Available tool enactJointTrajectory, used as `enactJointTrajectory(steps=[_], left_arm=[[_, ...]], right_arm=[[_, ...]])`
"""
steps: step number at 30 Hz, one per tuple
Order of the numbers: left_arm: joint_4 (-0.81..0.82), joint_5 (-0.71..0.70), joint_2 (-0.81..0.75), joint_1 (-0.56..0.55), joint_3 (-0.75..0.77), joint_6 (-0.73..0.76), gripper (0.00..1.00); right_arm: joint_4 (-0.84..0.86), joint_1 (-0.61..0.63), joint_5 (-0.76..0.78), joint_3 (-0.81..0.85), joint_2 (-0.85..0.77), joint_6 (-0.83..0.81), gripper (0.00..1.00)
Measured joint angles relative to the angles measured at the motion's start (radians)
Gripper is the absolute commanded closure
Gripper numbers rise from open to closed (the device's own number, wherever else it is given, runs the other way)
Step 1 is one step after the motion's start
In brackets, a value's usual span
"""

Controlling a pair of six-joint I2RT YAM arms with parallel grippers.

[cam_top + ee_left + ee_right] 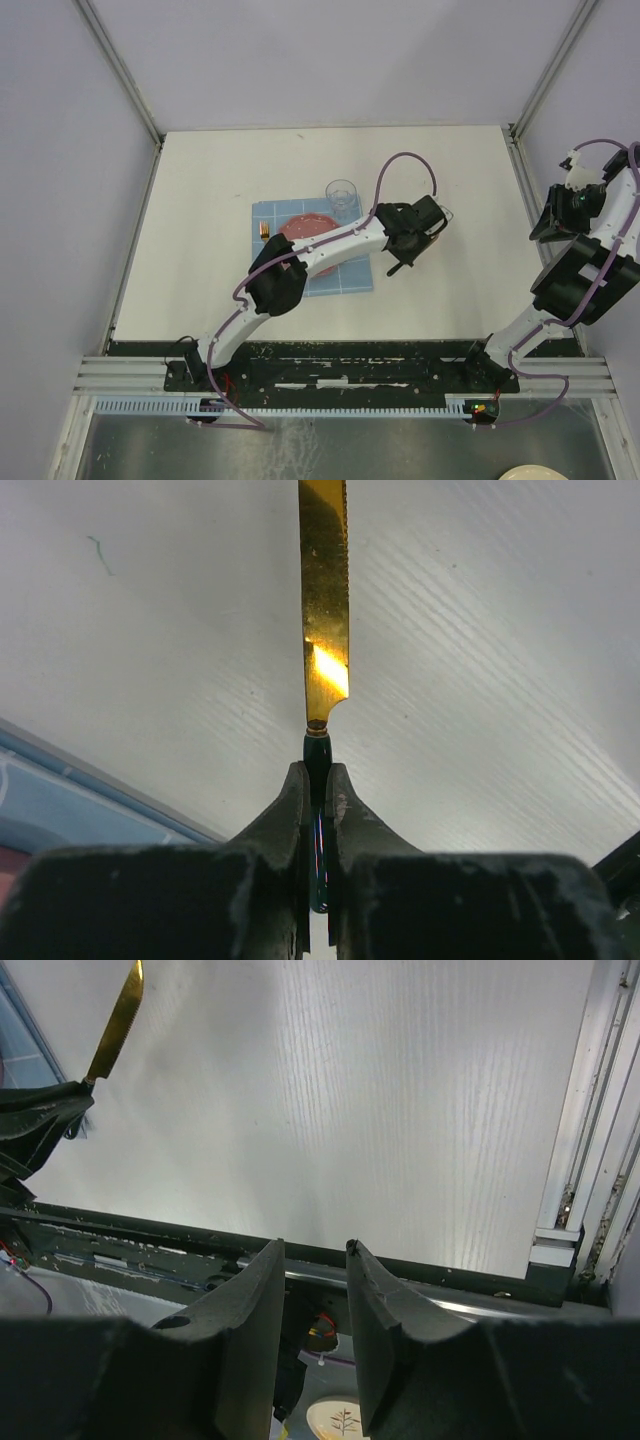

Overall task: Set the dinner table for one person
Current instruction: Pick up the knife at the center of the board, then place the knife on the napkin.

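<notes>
White matte dinner table point(200, 180) shows fine streaks under gold knife point(325, 630).

The dinner table point(200, 220) is a large, flat, matte white rectangular tabletop, lying level, with faint straight grain lines.
</notes>
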Motion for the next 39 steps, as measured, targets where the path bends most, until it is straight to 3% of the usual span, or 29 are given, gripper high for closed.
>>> enactJointTrajectory(steps=[4,12,17,26,39], left_arm=[[0.006,-0.016,-0.001,0.029,-0.038,-0.001,0.97],[-0.008,-0.106,-0.113,0.105,-0.273,-0.072,0.97],[-0.008,-0.167,-0.211,0.107,-0.263,-0.09,0.97],[0.002,-0.182,-0.233,0.095,-0.227,-0.14,0.97],[-0.053,-0.19,-0.233,0.095,-0.244,-0.375,0.97]], right_arm=[[0.002,0.0,0.0,-0.027,0.0,0.001,0.61],[0.003,0.0,-0.006,-0.03,0.0,0.008,0.62],[0.003,0.0,-0.026,-0.03,0.001,0.022,0.62],[0.005,0.0,-0.037,-0.03,0.001,0.031,0.62],[0.003,0.0,-0.032,-0.034,0.001,0.03,0.62]])
